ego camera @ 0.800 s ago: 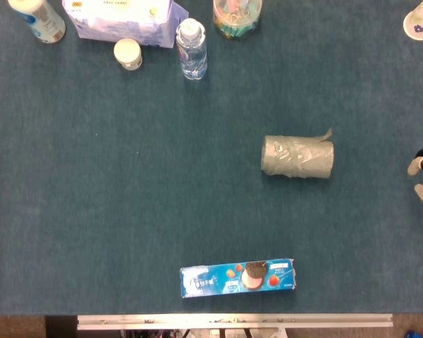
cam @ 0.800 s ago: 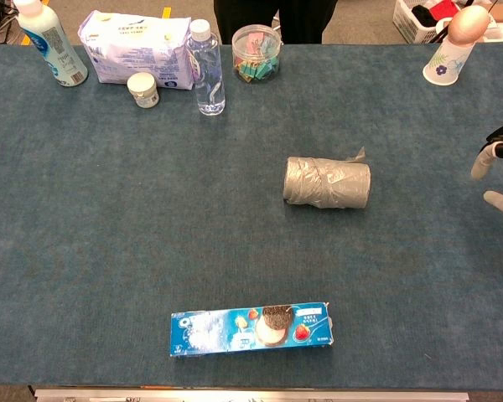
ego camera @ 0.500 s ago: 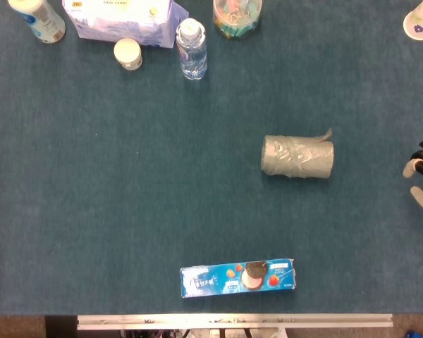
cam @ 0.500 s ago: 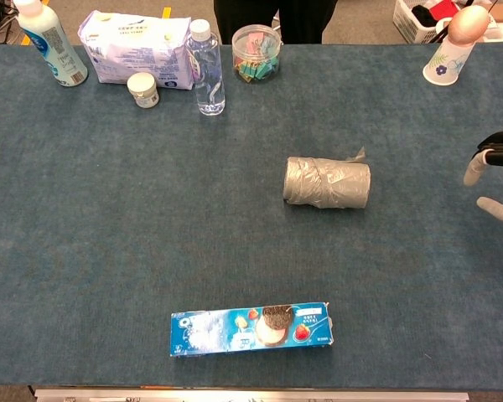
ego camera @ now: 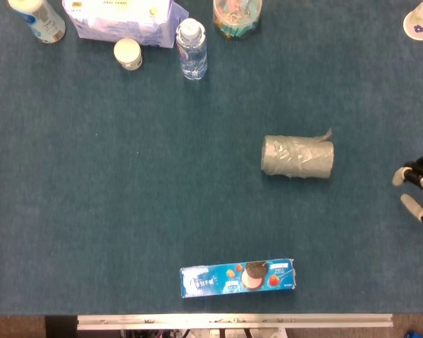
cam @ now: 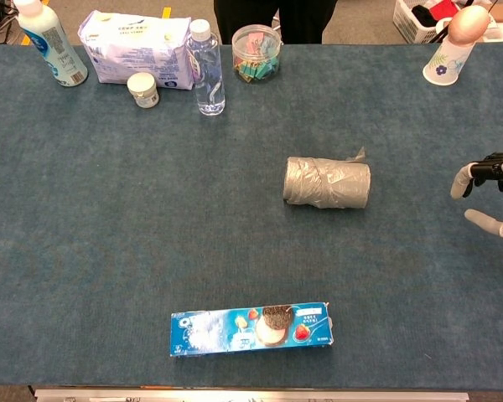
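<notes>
My right hand shows at the right edge of the table in the head view and again in the chest view as my right hand. Its fingers are apart and it holds nothing. The thing nearest to it is a grey roll of plastic bags, lying on its side to the hand's left, with a clear gap between them; the chest view shows the same roll. A blue biscuit box lies flat near the front edge. My left hand appears in neither view.
Along the back edge stand a white bottle, a tissue pack, a small white jar, a water bottle, a tub of clips and a paper cup. Blue cloth covers the table.
My right hand has come further into view from the right edge, moving left toward the grey roll. Nothing on the table has moved.
</notes>
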`<act>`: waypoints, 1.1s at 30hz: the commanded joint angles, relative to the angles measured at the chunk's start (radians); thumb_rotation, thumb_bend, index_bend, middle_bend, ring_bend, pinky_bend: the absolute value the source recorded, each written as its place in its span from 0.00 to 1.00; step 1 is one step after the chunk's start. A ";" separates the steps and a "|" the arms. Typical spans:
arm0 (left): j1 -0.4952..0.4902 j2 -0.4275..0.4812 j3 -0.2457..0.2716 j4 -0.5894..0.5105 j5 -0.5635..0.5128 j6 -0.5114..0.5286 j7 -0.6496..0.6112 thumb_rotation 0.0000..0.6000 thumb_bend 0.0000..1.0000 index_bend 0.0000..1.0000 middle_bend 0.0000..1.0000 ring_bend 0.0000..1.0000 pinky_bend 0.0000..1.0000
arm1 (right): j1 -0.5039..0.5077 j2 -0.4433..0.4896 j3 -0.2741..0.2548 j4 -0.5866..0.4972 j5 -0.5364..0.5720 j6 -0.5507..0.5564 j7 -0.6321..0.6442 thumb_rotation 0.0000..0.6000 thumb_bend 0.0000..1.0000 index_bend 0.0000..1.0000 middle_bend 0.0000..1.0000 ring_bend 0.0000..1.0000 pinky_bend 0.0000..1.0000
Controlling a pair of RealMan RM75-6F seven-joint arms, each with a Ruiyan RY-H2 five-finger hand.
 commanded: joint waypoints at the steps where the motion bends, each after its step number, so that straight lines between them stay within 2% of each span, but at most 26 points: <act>1: 0.000 -0.002 0.002 0.004 0.004 0.000 -0.005 1.00 0.38 0.67 0.60 0.42 0.58 | 0.002 -0.010 -0.003 0.000 -0.013 0.005 -0.006 1.00 0.34 0.46 0.71 0.64 0.74; 4: 0.000 -0.001 -0.002 0.007 -0.004 -0.002 -0.010 1.00 0.38 0.67 0.60 0.42 0.58 | 0.014 -0.032 0.012 -0.006 -0.003 -0.011 -0.041 1.00 0.39 0.46 0.84 0.76 0.84; 7: 0.000 0.000 -0.002 0.006 -0.004 -0.002 -0.011 1.00 0.38 0.67 0.60 0.42 0.58 | 0.032 -0.057 0.031 -0.029 0.004 -0.036 -0.107 1.00 0.52 0.46 0.95 0.86 0.92; 8: 0.000 0.000 -0.002 0.006 -0.003 -0.002 -0.010 1.00 0.38 0.67 0.60 0.42 0.58 | 0.039 -0.064 0.036 -0.037 0.006 -0.046 -0.124 1.00 0.60 0.46 0.98 0.89 0.94; 11: 0.000 0.000 -0.001 0.005 -0.004 -0.005 -0.007 1.00 0.38 0.67 0.60 0.42 0.58 | 0.060 -0.085 0.049 -0.065 0.012 -0.077 -0.169 1.00 0.79 0.46 1.00 0.97 0.99; 15: 0.000 0.001 -0.001 0.004 -0.005 -0.006 -0.009 1.00 0.38 0.67 0.60 0.42 0.58 | 0.081 -0.110 0.064 -0.096 0.024 -0.105 -0.217 1.00 0.98 0.46 1.00 1.00 1.00; 24: 0.000 0.002 -0.002 0.004 -0.008 -0.008 -0.012 1.00 0.38 0.67 0.60 0.42 0.58 | 0.123 -0.187 0.107 -0.096 0.070 -0.159 -0.304 1.00 1.00 0.46 1.00 1.00 1.00; 33: -0.001 0.006 -0.006 0.007 -0.018 -0.017 -0.024 1.00 0.38 0.67 0.60 0.42 0.58 | 0.158 -0.287 0.153 -0.005 0.117 -0.166 -0.293 1.00 1.00 0.46 1.00 1.00 1.00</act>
